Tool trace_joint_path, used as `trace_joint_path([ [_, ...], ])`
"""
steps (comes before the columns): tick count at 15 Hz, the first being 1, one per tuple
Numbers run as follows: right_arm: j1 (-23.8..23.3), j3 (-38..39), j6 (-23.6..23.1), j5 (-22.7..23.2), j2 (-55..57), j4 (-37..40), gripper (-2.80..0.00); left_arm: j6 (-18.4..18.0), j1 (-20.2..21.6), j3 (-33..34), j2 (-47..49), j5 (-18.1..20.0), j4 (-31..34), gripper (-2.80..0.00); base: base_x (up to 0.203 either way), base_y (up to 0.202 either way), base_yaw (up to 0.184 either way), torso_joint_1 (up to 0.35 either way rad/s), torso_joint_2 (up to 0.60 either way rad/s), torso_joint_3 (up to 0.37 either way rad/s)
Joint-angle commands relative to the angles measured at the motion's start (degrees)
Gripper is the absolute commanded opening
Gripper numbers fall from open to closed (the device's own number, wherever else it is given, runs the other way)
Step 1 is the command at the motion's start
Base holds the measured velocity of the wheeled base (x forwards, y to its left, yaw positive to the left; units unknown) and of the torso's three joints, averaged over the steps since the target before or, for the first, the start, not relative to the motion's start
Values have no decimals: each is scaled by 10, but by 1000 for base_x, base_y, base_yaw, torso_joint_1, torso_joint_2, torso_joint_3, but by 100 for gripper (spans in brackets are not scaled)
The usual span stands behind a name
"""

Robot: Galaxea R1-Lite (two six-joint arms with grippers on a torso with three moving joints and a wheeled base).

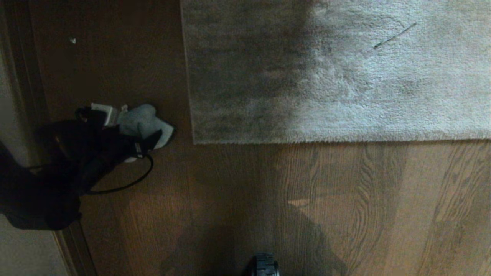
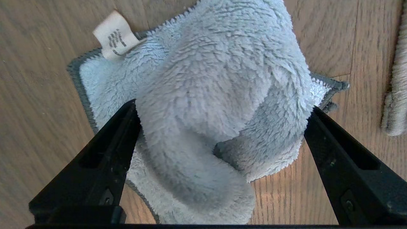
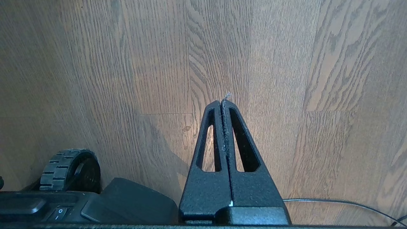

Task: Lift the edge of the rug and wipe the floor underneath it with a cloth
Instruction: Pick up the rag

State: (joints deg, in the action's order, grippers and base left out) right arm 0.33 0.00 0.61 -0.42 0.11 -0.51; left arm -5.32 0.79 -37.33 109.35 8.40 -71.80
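Observation:
The cloth (image 2: 219, 79), a fuzzy pale blue-grey rag with a white label (image 2: 115, 35), lies bunched on the floor (image 1: 268, 199), to the left of the rug's near corner. My left gripper (image 2: 223, 106) is open wide and straddles the raised fold, one fingertip at each flank. In the head view the left gripper (image 1: 121, 128) covers part of the cloth (image 1: 144, 122). The rug edge (image 1: 307, 138) lies flat on the planks, and a strip of the rug edge (image 2: 396, 105) shows beside the cloth. My right gripper (image 3: 223, 102) hangs shut over bare floor (image 3: 127, 63), with only lint between its fingers.
A dark skirting strip (image 1: 23, 76) runs along the far left behind my left arm. A black cable (image 1: 130, 184) loops off the left wrist. The base's wheel (image 1: 264, 264) sits at the near edge; the wheel (image 3: 68, 168) also shows beside the right gripper.

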Motion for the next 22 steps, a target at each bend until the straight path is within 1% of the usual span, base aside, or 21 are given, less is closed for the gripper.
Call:
trace_joint_path([
  [1,0,0,0,0,0,0,-280,-1,1,-4,7,0,-4,0,0,0,0,0,0,0],
  [3,0,0,0,0,0,0,-280,-3,0,-3,8,0,-4,0,0,0,0,0,0,0],
  [4,0,0,0,0,0,0,-280,-4,1,-2,8,0,-4,-280,0,0,0,0,0,0],
  [6,0,0,0,0,0,0,-280,-9,1,-3,8,0,-4,-280,0,0,0,0,0,0],
  [17,0,0,0,0,0,0,-280,-8,1,9,-32,0,-4,-280,0,0,0,0,0,0],
  [22,0,0,0,0,0,0,-280,-6,3,67,-88,1,-4,-280,0,0,0,0,0,0],
])
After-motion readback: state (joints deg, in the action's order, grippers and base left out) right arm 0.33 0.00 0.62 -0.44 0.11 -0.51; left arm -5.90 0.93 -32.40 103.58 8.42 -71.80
